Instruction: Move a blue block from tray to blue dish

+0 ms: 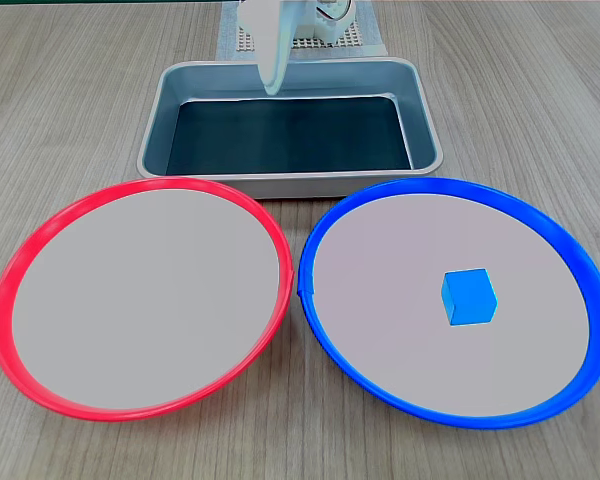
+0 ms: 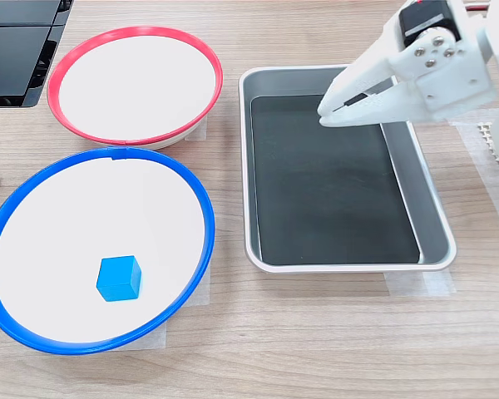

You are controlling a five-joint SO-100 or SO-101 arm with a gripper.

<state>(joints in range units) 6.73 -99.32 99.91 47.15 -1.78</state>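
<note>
Blue and small, the block sits flat on the pale floor of the blue dish, clear of the rim on all sides. In the first exterior view it lies right of the dish's middle; in the second exterior view it lies in the lower half. Nothing touches it.

Beside the blue dish stands a red dish of the same shape, their rims almost meeting. Both dishes rest on a wooden table.

Behind them in the first exterior view, and on the second exterior view's right, is the grey metal tray, its dark floor bare.

Above the tray hangs the white gripper, tips pointing toward the second exterior view's left. Its jaws are nearly together, only a thin gap between them, and they hold nothing.
</note>
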